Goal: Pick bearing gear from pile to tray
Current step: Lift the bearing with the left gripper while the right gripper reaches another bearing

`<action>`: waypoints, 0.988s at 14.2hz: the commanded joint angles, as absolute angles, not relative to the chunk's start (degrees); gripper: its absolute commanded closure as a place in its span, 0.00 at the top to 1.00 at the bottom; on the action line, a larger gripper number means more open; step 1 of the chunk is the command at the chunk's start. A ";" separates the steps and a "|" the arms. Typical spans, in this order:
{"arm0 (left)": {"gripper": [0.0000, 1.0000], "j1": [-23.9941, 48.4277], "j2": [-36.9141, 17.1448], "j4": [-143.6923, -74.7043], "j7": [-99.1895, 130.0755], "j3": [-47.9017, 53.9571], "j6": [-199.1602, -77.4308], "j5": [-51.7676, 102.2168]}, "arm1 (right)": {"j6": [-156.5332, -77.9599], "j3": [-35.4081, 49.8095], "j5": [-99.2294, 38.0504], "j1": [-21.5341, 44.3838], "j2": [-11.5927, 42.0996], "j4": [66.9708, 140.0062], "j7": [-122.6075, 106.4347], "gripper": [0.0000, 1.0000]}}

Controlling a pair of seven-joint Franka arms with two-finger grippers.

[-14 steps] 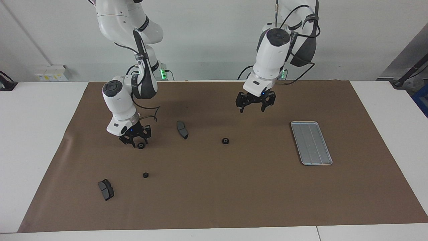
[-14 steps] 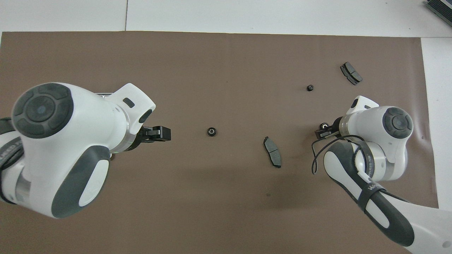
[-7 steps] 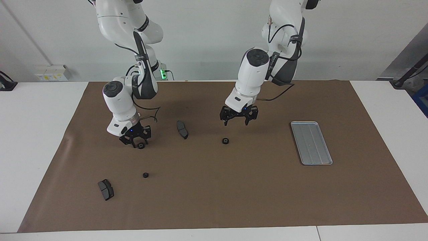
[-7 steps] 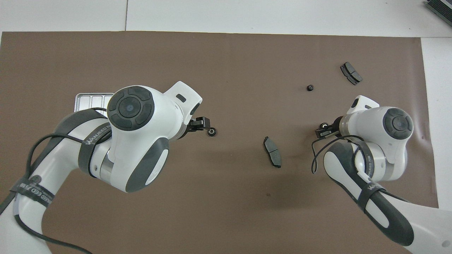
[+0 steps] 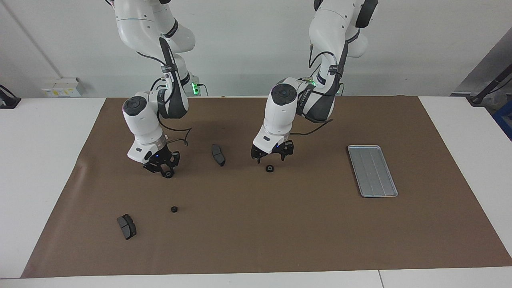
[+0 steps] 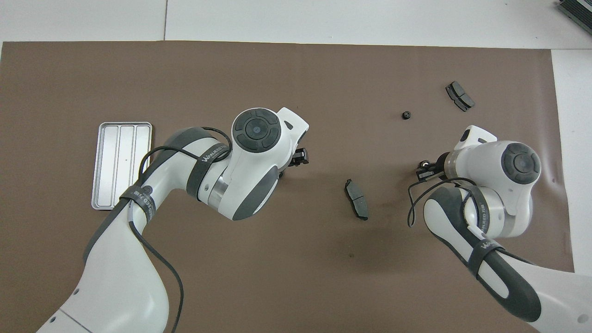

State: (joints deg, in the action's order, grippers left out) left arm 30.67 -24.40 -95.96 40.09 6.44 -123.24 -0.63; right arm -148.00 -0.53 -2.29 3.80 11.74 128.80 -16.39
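The left pincer (image 5: pixel 271 159) hangs low over a black gear (image 5: pixel 270 168) at mid-table, fingers spread wide and empty; the gear sits just below, not yet touched, its round form offering no preferred axis. The right pincer (image 5: pixel 164 171) is down at a second gear (image 5: pixel 169 175) toward its own end; whether it grips cannot be told. The tray (image 5: pixel 372 171) lies bare toward the left arm's end.

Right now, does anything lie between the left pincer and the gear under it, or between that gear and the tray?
Nothing visible: the left pincer hangs over the gear; only bare mat lies between gear and tray.
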 commanded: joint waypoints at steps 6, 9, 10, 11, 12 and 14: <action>1.00 31.55 -25.84 -99.66 41.66 5.27 -130.59 -2.72 | -141.44 0.18 -4.13 3.60 10.46 123.59 -11.17 0.00; 1.00 31.55 -25.66 -101.16 41.66 5.27 -131.48 -2.72 | -135.98 0.26 -4.13 3.69 9.06 120.24 -5.92 0.00; 1.00 31.64 -25.58 -101.77 41.66 5.27 -131.92 -2.72 | -134.57 0.44 -4.13 3.87 8.44 119.71 -3.28 0.00; 1.00 31.64 -25.40 -102.39 41.66 5.27 -132.36 -2.72 | -133.26 0.44 -4.13 5.17 7.92 119.10 -1.25 0.00; 1.00 31.73 -25.23 -103.26 41.57 5.27 -133.15 -2.72 | -132.11 0.44 -4.13 5.53 7.65 118.31 0.25 0.00; 1.00 31.73 -24.96 -104.67 41.57 5.27 -134.64 -2.72 | -130.70 0.53 -4.13 5.71 7.56 116.99 2.19 0.00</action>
State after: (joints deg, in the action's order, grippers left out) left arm 30.82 -26.31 -101.82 40.26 6.10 -132.18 -1.21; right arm -132.52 0.23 -2.39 5.72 8.00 118.21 0.53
